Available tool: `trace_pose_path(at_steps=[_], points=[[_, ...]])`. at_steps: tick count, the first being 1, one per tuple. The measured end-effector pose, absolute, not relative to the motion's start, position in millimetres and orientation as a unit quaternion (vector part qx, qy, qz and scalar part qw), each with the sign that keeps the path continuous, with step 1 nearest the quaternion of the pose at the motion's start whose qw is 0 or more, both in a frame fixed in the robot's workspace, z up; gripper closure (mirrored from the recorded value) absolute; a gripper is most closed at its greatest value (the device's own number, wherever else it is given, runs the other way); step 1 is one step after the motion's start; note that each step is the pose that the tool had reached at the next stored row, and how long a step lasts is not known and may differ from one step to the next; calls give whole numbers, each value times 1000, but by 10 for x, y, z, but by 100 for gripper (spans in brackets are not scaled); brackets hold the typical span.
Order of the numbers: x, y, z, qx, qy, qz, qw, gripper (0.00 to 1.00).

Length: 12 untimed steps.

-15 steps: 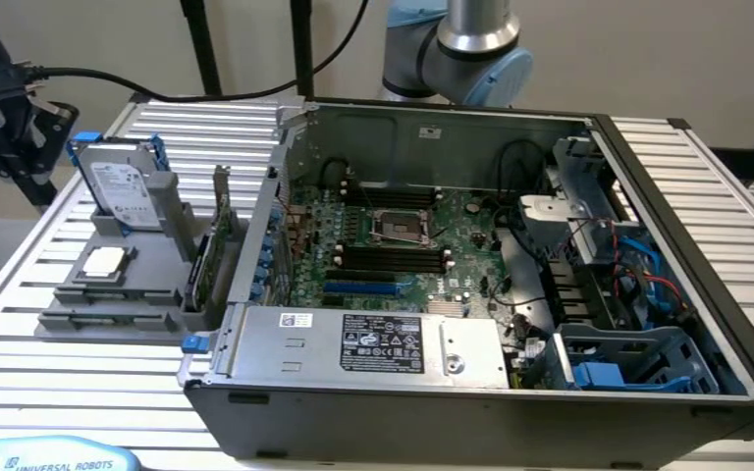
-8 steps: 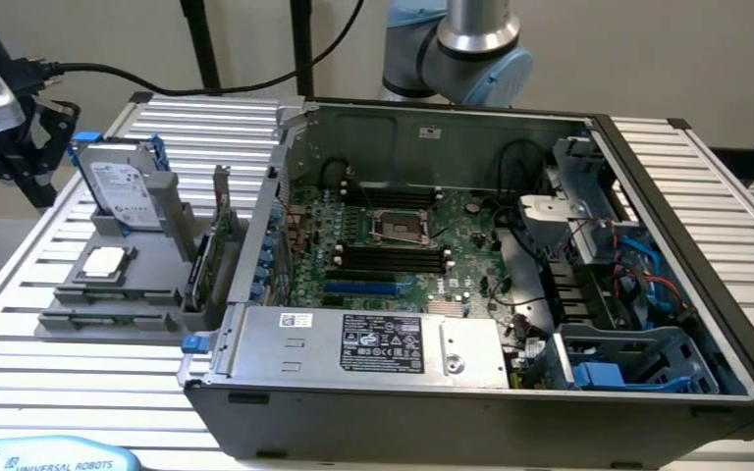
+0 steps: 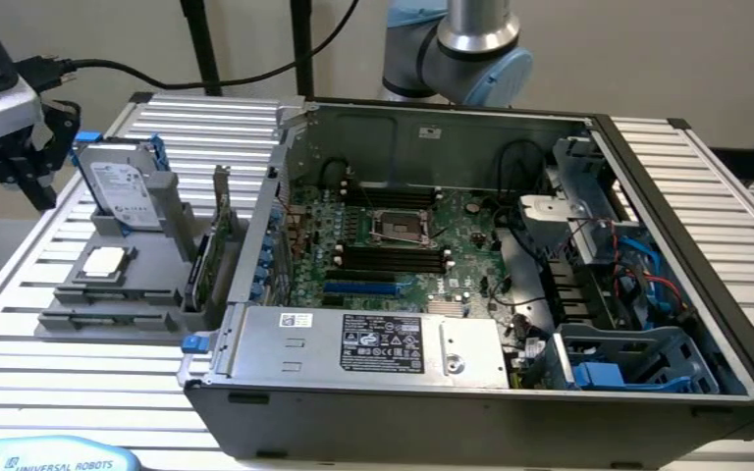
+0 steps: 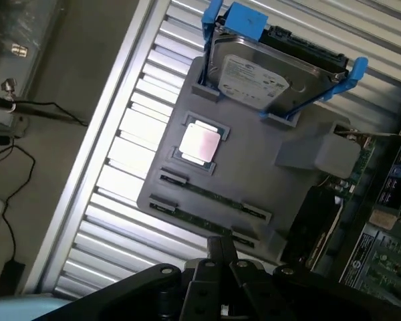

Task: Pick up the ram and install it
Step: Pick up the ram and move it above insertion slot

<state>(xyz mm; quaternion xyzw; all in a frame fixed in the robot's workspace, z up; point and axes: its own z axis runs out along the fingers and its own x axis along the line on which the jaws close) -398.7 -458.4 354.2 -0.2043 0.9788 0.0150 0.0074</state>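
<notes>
Two ram sticks, thin dark green strips, stand on edge in slots of a grey holder (image 4: pixel 254 167): one ram stick (image 4: pixel 210 196) lies nearer the processor, the other ram stick (image 4: pixel 200 219) nearer the holder's edge. In the exterior view the ram (image 3: pixel 109 293) sits low on the grey holder (image 3: pixel 154 270) at the exterior view's left. My gripper (image 4: pixel 222 251) hangs above the holder's edge close to the sticks, its fingers together and holding nothing. The exterior view has the gripper (image 3: pixel 17 167) at the far left, high above the holder. Black memory slots (image 3: pixel 391 257) lie on the motherboard.
The holder also carries a hard drive in a blue bracket (image 4: pixel 274 67), a square silver processor (image 4: pixel 200 142) and an upright green expansion card (image 3: pixel 207 260). The open computer case (image 3: pixel 691 245) has a power supply (image 3: pixel 364 343) in front. Cables (image 3: pixel 600 255) cross its right half.
</notes>
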Motion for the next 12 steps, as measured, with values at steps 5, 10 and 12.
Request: trace_pose_path(at_steps=[5, 10, 12], points=[[-3987, -4584, 3517, -249, 968, 15, 7, 89], [-3987, -4584, 3492, -293, 956, 16, 6, 89], [-3987, -4584, 3482, -310, 951, 16, 6, 89]])
